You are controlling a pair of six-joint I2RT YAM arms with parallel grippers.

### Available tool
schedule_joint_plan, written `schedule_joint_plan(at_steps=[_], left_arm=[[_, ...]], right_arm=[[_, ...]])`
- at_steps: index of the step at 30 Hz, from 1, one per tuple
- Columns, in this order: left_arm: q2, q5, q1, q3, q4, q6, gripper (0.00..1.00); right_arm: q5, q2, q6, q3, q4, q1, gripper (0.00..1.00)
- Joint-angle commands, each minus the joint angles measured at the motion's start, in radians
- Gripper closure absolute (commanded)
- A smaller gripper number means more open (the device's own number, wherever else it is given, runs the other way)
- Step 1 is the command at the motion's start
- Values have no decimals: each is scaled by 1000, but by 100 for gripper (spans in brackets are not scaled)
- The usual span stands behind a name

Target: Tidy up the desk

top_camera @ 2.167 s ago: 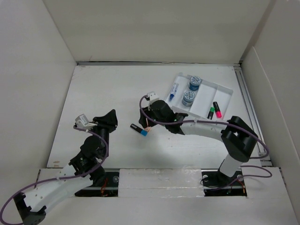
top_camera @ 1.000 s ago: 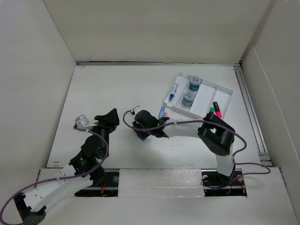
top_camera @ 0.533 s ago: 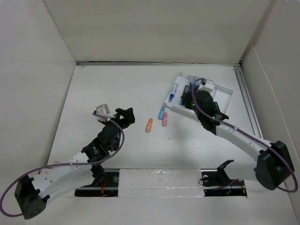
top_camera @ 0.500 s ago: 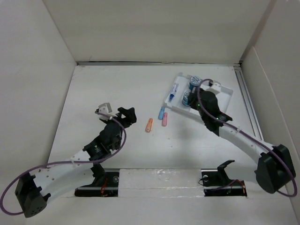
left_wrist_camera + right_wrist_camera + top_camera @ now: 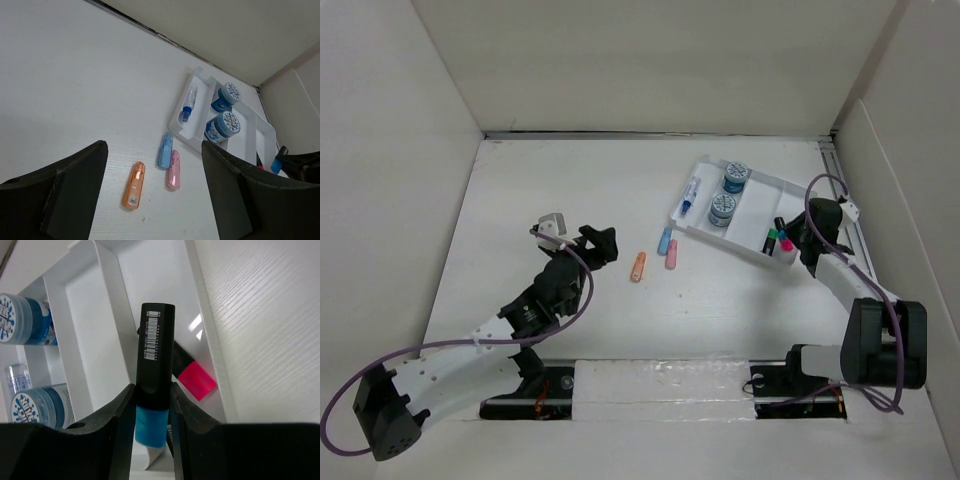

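Over tray (image 5: 150, 270) rim, right gripper (image 5: 152, 396) with highlighter (image 5: 156, 347)

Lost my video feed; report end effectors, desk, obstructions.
Left end effector open, empty. Right end effector shut on black-and-blue highlighter above white compartmented plastic tray. Matte white desk: orange plastic case, blue plastic case, pink plastic case loose. Nothing blocking.

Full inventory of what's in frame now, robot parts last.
desk: 1, white, under everything
tray: 1, white, far right of desk
jars: 2, blue lids, tray middle compartment
clear tube: 1, blue tip, tray left compartment
pink highlighter: 1, tray right compartment
green highlighter: 1, beside pink
small cases: 3, orange/blue/pink, desk near tray
blue highlighter: 1, black body, held over tray
left gripper: black, open, empty
right gripper: black, shut on blue highlighter
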Motion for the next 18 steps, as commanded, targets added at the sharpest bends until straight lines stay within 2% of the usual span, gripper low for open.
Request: schedule_joint_plan(at_steps=[1, 6, 7, 10, 12, 13, 14, 16, 17, 18], left_arm=[[-33, -11, 2, 2, 31, 16, 28], [-53, -23, 2, -10, 44, 14, 28], [-53, -23, 2, -7, 34, 13, 28], [-50, -26, 2, -15, 48, 14, 28], [-45, -26, 2, -9, 42, 13, 28], [-44, -26, 2, -4, 34, 8, 28], [-45, -22, 2, -7, 34, 8, 28], [-42, -21, 2, -16, 59, 16, 28], [-41, -21, 2, -16, 59, 16, 28], [-38, -23, 2, -12, 56, 14, 28]], right_arm=[[-98, 51, -1, 72, 11, -22, 77], [-103, 43, -21, 81, -1, -22, 48], [-94, 19, -24, 81, -9, -22, 40], [-77, -54, -27, 57, -1, 4, 33], [-72, -92, -30, 47, 6, 18, 35], [-72, -113, -36, 26, 34, 38, 65], [-71, -154, -41, 11, 57, 103, 78], [-62, -185, -33, -23, 114, 196, 100], [-49, -190, -27, -29, 131, 312, 100], [-25, -167, -24, -31, 149, 376, 100]])
